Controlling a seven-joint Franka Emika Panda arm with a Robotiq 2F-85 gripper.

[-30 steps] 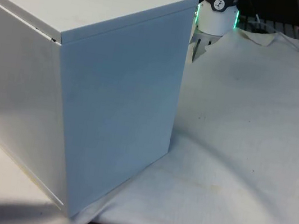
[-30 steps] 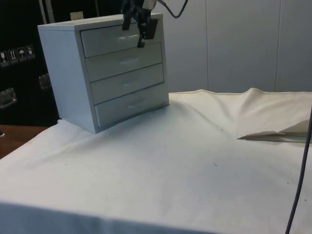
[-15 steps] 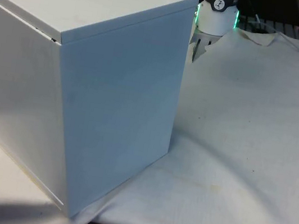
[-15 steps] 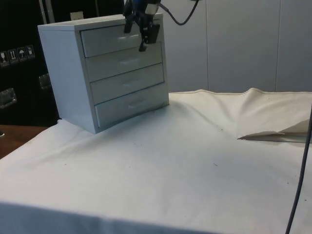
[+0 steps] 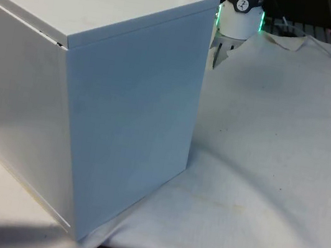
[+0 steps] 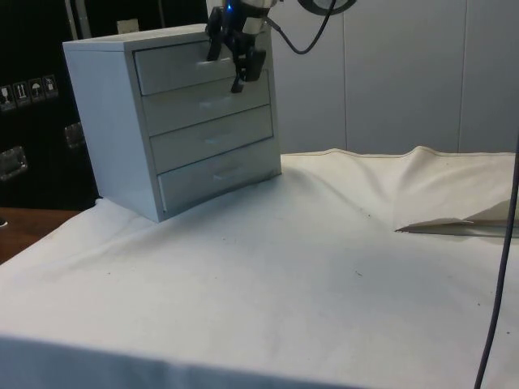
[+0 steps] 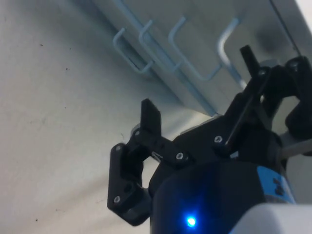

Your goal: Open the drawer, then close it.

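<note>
Pulling on the top drawer (image 6: 190, 65) of the white four-drawer chest (image 6: 174, 121), which sits at the upper left of the side view, should take little force — a light, rigid box on slides, best taken by its thin bent-wire handle (image 7: 229, 58). That handle looks smooth and slim, so my guess is that a grip across its middle would hold best, with a straight pull so the chest does not skid on the white cloth (image 6: 324, 284). The black two-finger gripper (image 6: 231, 61) hangs at the top drawer's front, fingers spread apart and holding nothing — in the wrist view one fingertip (image 7: 150, 117) stands clear of the handles. All four drawers look shut. From the front view the chest's plain back and side (image 5: 92, 106) hide the drawer fronts, and whether a finger touches the handle is hard to make out.
</note>
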